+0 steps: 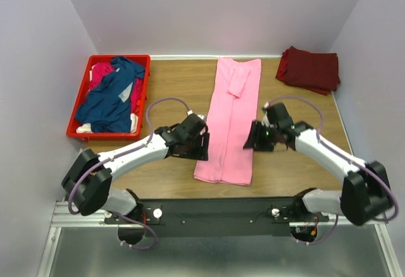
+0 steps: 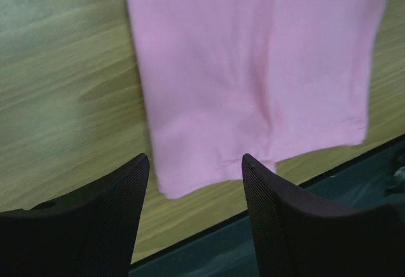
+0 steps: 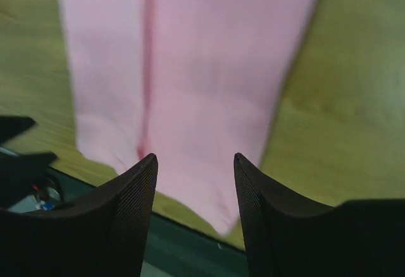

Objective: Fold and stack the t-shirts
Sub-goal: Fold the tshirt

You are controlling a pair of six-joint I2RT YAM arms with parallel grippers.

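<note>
Our left gripper (image 2: 196,163) and right gripper (image 3: 195,158) hang empty, jaws apart, flanking the pink t-shirt (image 1: 229,125), a long strip down the table's (image 1: 171,81) middle. Its sides look folded; next we should pinch its near-edge corners and fold lengthwise.

1. No writing, label, brand or number can be read in any view.
2. The pink shirt (image 1: 231,119) shows only plain cloth.
3. The red crate (image 1: 104,58), left of the shirt, carries no legible mark.
</note>
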